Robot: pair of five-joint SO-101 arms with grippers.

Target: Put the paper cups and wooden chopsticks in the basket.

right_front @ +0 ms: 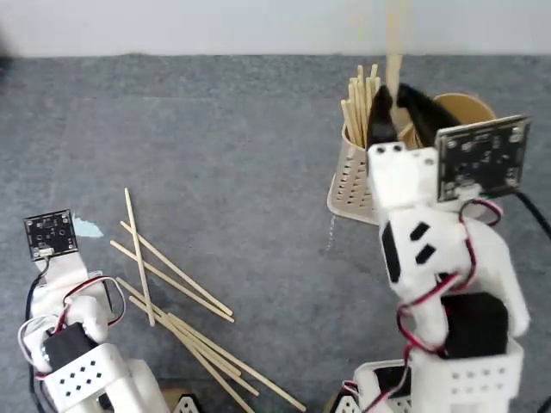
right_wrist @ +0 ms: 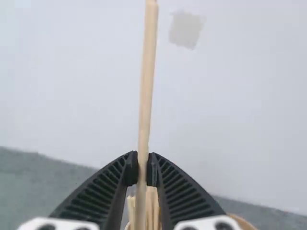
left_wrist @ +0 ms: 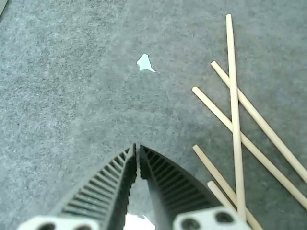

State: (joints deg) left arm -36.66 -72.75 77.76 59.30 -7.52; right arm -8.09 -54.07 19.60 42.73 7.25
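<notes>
The left tool (left_wrist: 137, 163) is pinched shut on nothing, low over the table (right_front: 215, 146). The loose chopsticks (right_front: 176, 297) lie toward its two o'clock, their long axes mostly ten-to-four. The right tool (right_wrist: 139, 167) clamps one chopstick (right_wrist: 146, 91) upright above the basket (right_front: 349, 185), where a bundle (right_front: 362, 103) stands. I can read no print.

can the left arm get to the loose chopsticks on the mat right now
Probably yes. The left claw is shut and empty over the grey mat, and the loose chopsticks lie flat beside it with nothing in between. It would need to open first.
</notes>
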